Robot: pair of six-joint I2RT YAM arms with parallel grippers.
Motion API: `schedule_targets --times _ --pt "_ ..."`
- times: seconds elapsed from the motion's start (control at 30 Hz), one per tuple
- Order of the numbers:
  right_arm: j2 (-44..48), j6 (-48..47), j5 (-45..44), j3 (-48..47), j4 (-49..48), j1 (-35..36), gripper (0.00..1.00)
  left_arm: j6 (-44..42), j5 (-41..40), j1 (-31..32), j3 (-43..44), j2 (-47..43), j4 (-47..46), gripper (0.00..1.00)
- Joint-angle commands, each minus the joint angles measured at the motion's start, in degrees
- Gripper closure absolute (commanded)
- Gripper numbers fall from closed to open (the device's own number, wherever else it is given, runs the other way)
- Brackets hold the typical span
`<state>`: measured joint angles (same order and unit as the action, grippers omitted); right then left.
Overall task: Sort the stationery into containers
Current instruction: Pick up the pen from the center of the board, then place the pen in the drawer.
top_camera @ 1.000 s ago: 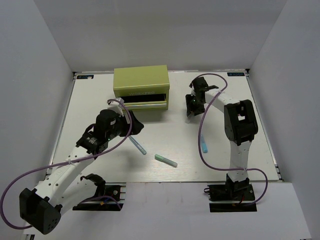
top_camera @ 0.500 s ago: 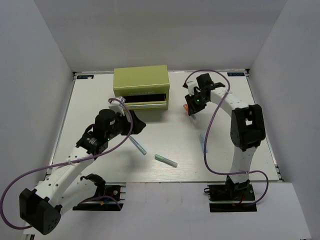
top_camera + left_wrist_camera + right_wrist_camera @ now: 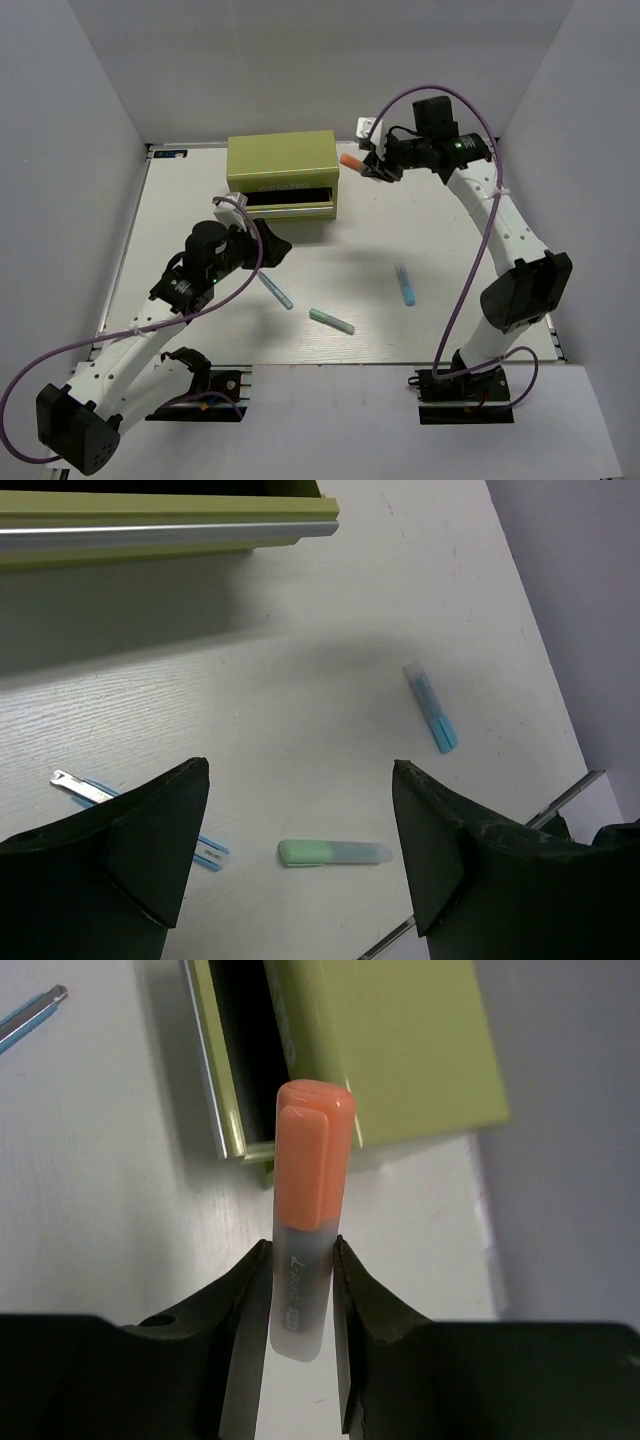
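The olive-green cabinet stands at the back of the table with one drawer pulled out. My right gripper hangs above the table just right of the cabinet, shut on the clear pen with the orange cap. In the right wrist view that pen points toward the open drawer. My left gripper is open and empty in front of the drawer. Below it lie the thin blue utility knife, the mint green pen and the light blue pen.
White walls close in the table on the left, back and right. Purple cables loop off both arms. The right arm's elbow hangs over the table's right side.
My right gripper closed on the orange-capped pen, lifted it off the table and carried it up and back beside the cabinet. The light blue pen is now uncovered. The left arm barely moved.
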<state>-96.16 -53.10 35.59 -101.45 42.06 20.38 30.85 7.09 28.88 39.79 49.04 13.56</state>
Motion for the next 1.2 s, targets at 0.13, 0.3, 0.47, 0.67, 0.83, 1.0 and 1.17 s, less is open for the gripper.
schedule_targets --times 0.13,0.3,0.47,0.67,0.83,1.0,1.17 --pt "-10.79 -19.59 5.89 -16.93 9.88 10.00 0.88 1.76 -0.59 0.21 2.23 -0.43 2.61 0.16" --pt "-16.60 -17.74 4.14 -22.29 9.35 14.77 0.88 1.76 -3.22 0.21 1.00 -4.02 3.93 0.16" --pt "-19.94 -6.42 0.02 -20.73 2.16 17.67 0.90 3.69 -4.27 0.21 -0.42 -6.06 2.52 0.16" --pt "-21.18 1.24 -6.49 -16.87 -6.35 17.94 0.88 5.36 -3.75 0.21 -2.08 -6.06 1.39 0.16" --pt "-24.77 0.55 -9.58 -18.17 -7.70 17.68 0.83 6.50 -3.75 0.21 -2.61 -6.58 0.85 0.16" --pt "-25.83 -3.67 -10.19 -16.85 -9.37 17.76 0.74 7.12 -3.75 0.21 -2.61 -7.29 3.13 0.16" --pt "-26.27 -3.85 -11.86 -16.85 -10.16 17.68 0.41 7.65 -3.75 0.21 -2.61 -9.57 3.75 0.16"
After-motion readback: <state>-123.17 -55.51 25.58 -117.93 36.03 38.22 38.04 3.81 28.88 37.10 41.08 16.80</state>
